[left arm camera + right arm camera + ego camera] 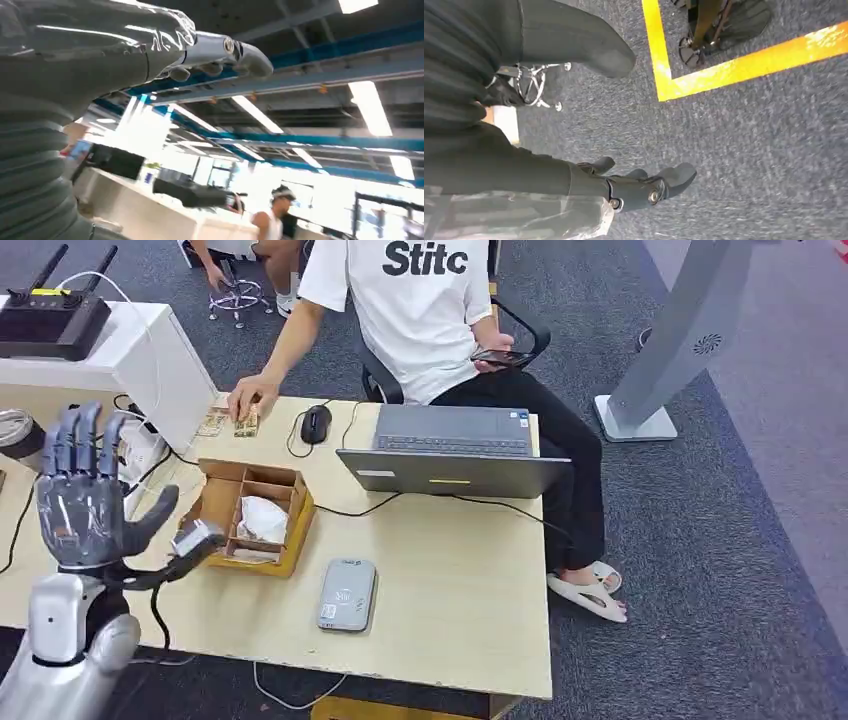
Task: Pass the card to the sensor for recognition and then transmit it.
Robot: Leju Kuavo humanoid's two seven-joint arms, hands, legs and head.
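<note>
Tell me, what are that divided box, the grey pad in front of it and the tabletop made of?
The divided box looks like brown cardboard or thin wood: matte tan walls with thin partitions. The grey pad, likely the card sensor, seems smooth moulded plastic with rounded corners and a faint sheen. The tabletop looks like pale wood-grain laminate board, though solid wood can't be excluded.

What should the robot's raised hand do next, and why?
Probably lower the left hand toward the table's near edge, in front of the wooden box. The hand is raised with fingers spread, holding nothing, and the grey sensor on the table has no card on it.
</note>
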